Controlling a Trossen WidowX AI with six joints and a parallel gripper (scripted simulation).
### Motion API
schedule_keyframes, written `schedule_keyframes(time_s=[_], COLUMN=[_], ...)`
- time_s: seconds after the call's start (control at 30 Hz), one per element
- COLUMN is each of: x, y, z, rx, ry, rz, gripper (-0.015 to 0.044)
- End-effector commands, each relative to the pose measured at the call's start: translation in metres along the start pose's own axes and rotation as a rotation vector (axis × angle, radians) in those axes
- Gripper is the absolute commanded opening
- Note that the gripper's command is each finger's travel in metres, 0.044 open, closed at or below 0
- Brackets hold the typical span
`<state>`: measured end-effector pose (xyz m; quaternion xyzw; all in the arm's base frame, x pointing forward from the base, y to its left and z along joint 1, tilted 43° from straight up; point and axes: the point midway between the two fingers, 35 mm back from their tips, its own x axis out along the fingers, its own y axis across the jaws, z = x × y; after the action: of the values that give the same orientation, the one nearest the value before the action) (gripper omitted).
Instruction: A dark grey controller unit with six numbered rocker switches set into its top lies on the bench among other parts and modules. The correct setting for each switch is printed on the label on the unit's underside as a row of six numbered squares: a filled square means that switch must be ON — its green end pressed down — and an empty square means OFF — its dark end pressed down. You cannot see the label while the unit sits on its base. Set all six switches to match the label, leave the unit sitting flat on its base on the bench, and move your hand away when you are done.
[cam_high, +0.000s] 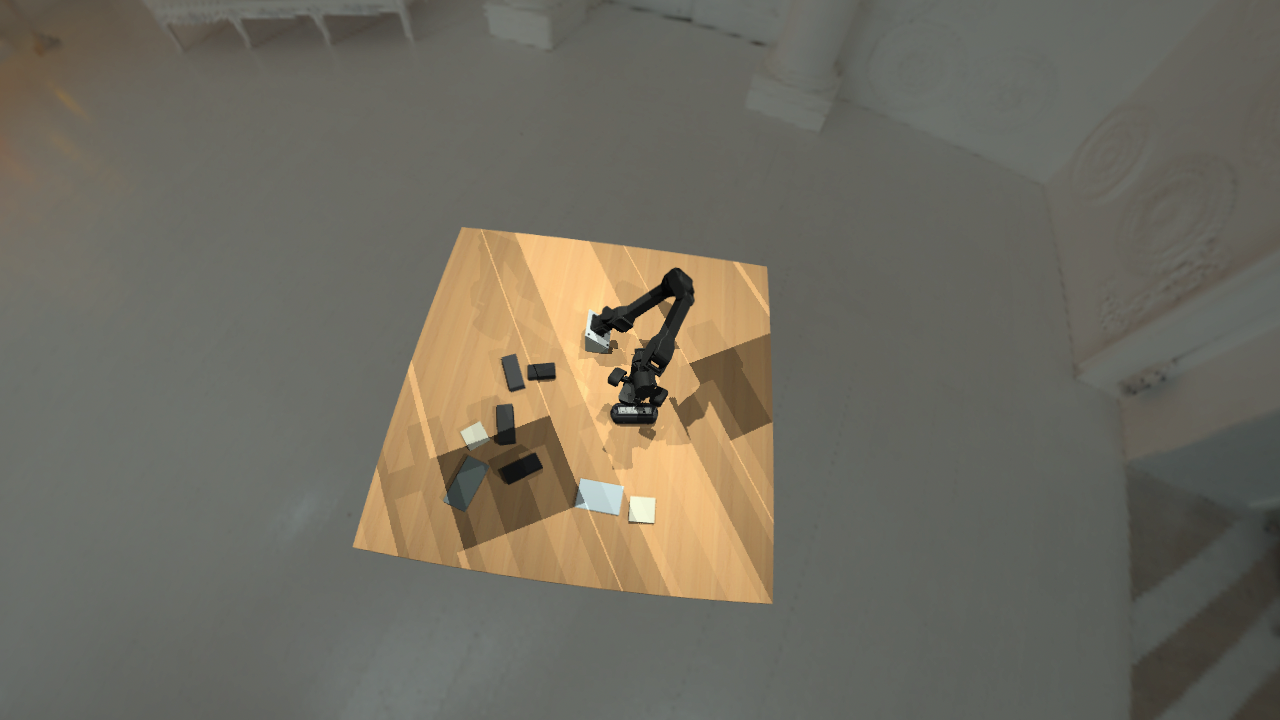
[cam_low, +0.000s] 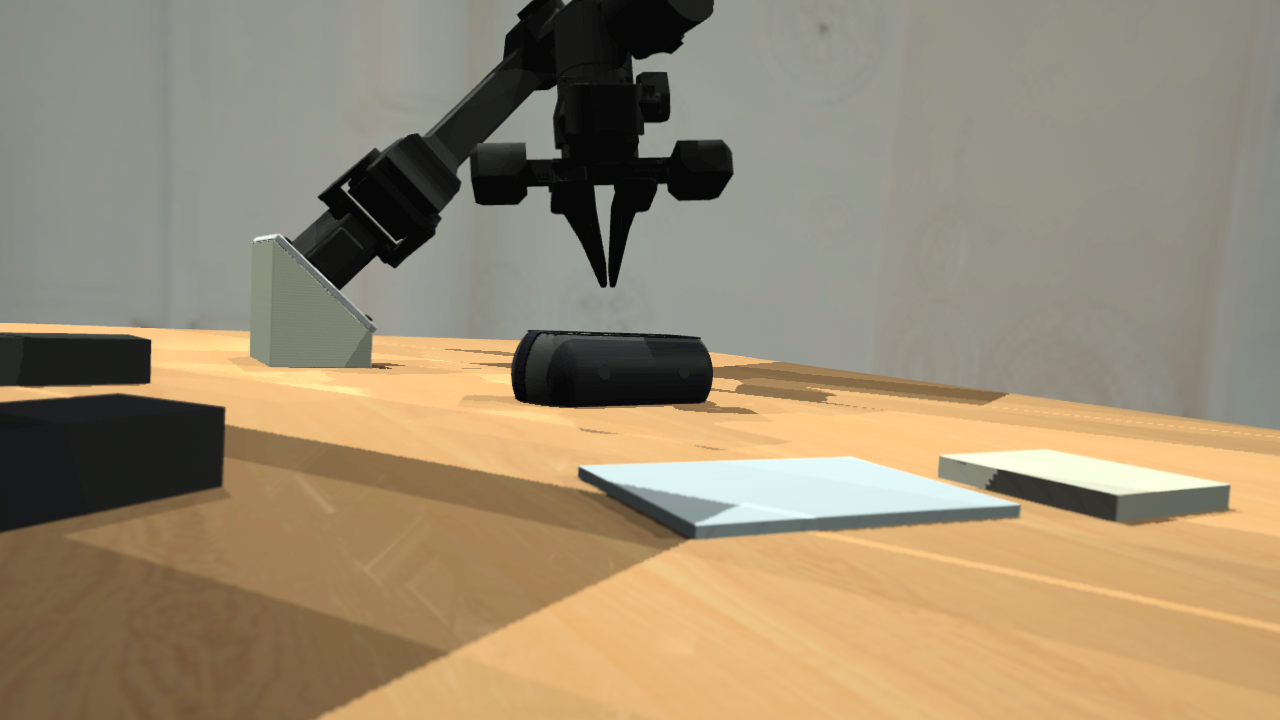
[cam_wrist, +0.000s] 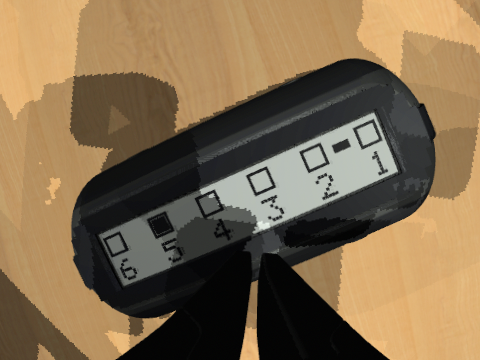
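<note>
Four dark blocks (cam_high: 512, 371) (cam_high: 541, 370) (cam_high: 505, 423) (cam_high: 520, 467) (cam_low: 89, 360) (cam_low: 152, 456), two cream tiles (cam_high: 474, 435) (cam_high: 641, 509) (cam_low: 1083, 479), two blue-grey plates (cam_high: 466, 483) (cam_high: 598, 496) (cam_low: 787, 490), one controller unit (cam_high: 634, 418) (cam_low: 626, 371) (cam_wrist: 255, 180), one arm (cam_high: 653, 300) (cam_low: 483, 100), one pincer (cam_high: 638, 402) (cam_low: 607, 285) (cam_wrist: 254, 267), all on one counter (cam_high: 698, 537) (cam_low: 805, 644) (cam_wrist: 215, 30)

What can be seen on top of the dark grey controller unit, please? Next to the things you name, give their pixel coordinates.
Facing up on the dark grey controller unit (cam_high: 634, 420) (cam_low: 626, 371) (cam_wrist: 145, 175) is its label; only square 5 is filled. The switches are hidden.

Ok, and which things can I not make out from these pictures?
- Switch positions: hidden under the upturned controller unit in all views.
- Top of the arm: cut off by the exterior view's upper edge.
- Label print: too small in the top view; the exterior view's low angle hides it.
</note>
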<state>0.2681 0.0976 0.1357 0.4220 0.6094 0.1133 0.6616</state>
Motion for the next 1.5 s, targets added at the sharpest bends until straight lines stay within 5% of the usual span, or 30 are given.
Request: schedule_keyframes(time_s=[0.0,0.7,1.27,1.47], x=[-0.006,-0.009,-0.004,0.000], y=[-0.003,-0.005,0.035,0.051], z=[-0.003,-0.005,-0.007,-0.010], rx=[-0.234,-0.391,0.473,0.829], ry=[-0.058,-0.097,0.089,0.137], rz=[0.011,0.016,-0.068,-0.149], gripper=[0.0000,0.0000,0.0440,0.0440])
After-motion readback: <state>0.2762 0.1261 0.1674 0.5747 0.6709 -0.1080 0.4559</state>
